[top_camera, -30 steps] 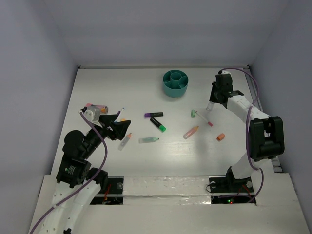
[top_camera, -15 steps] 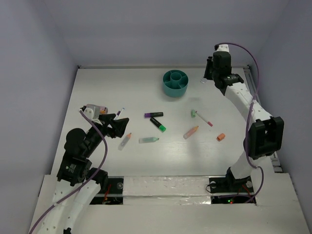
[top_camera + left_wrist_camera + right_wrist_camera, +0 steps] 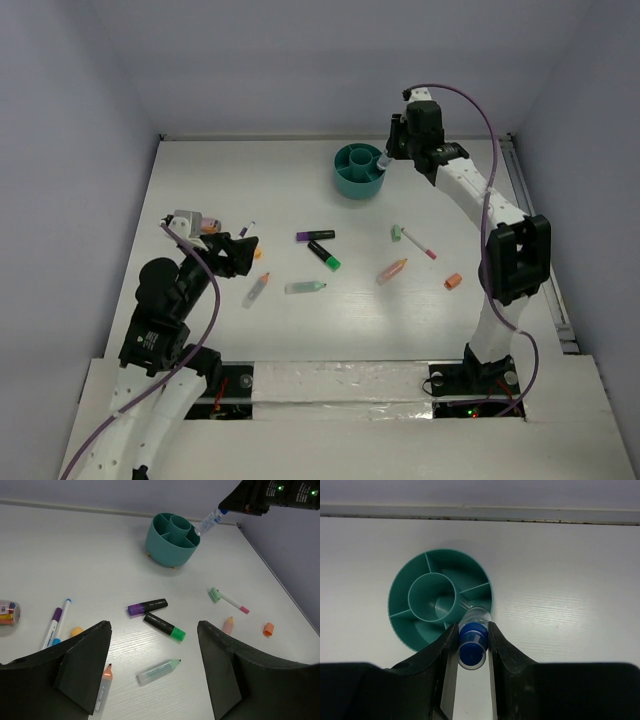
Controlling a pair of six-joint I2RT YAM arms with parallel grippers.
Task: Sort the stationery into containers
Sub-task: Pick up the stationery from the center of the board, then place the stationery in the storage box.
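Observation:
The teal organiser (image 3: 355,181) stands at the far middle of the table. My right gripper (image 3: 392,152) is shut on the blue-capped clear bottle (image 3: 472,642) and holds it tilted over the organiser's (image 3: 400,602) right rim. My left gripper (image 3: 152,650) is open and empty, well above a clear green highlighter (image 3: 158,672) and an orange-tipped clear marker (image 3: 102,692). A purple-and-black highlighter (image 3: 315,236), a green-and-black highlighter (image 3: 324,256), a green-and-pink pen (image 3: 413,240), a pink-orange marker (image 3: 392,271) and an orange cap (image 3: 453,282) lie on the table.
A blue-capped pen, a purple-capped pen (image 3: 56,623) and a second orange cap (image 3: 76,631) lie just beyond my left gripper. A small pink-orange roll (image 3: 7,612) lies at the far left. Walls close the table at the back and on both sides.
My right gripper has risen from near the green-and-pink pen and swung left to the organiser's rim with the bottle. My left arm has shifted only slightly.

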